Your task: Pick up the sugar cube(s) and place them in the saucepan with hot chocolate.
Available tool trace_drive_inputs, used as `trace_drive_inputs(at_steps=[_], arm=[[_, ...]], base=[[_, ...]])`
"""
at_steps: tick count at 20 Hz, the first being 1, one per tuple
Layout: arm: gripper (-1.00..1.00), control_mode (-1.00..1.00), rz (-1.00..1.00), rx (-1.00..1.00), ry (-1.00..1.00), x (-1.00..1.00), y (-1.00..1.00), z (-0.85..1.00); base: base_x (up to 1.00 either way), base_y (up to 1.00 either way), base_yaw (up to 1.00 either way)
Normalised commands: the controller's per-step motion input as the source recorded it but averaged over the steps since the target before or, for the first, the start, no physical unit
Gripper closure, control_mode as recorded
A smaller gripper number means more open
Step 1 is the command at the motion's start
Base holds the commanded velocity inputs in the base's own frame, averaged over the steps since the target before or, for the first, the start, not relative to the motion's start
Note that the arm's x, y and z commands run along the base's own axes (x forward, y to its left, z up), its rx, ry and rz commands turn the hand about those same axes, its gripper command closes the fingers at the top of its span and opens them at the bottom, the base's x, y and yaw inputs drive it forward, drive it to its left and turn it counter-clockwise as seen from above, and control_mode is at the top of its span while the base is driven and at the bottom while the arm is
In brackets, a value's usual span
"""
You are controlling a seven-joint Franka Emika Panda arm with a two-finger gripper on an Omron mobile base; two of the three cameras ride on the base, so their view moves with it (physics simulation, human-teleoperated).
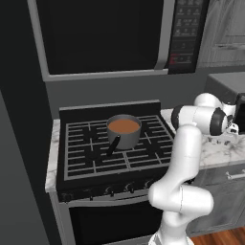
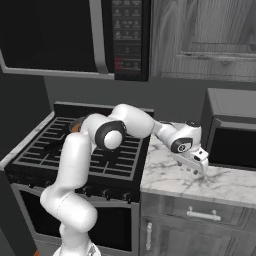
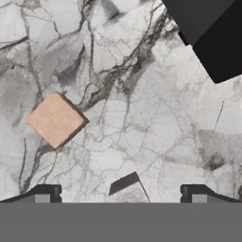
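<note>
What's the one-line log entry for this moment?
gripper: open, empty, above counter | sugar cube: on counter, ungrasped | saucepan: on stove, hot chocolate inside

A home kitchen: a black gas stove (image 1: 115,148) under a built-in microwave (image 1: 110,36), flanked by marble counter (image 2: 200,180) and grey wood cabinets (image 2: 205,37).
</note>
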Motion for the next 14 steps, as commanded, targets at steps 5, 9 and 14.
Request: trace_drive_inputs(at_steps=[5,9,14], arm=[[-1.00,-1.00,0.00,0.00,0.00,0.01,0.00,-0.01],[-1.00,-1.00,0.00,0.00,0.00,0.00,-0.03,-0.01],[-1.00,-1.00,0.00,0.00,0.00,0.00,0.00,-0.03]], base=[[0.00,0.00,0.00],[0.00,0.00,0.00],[0.00,0.00,0.00]])
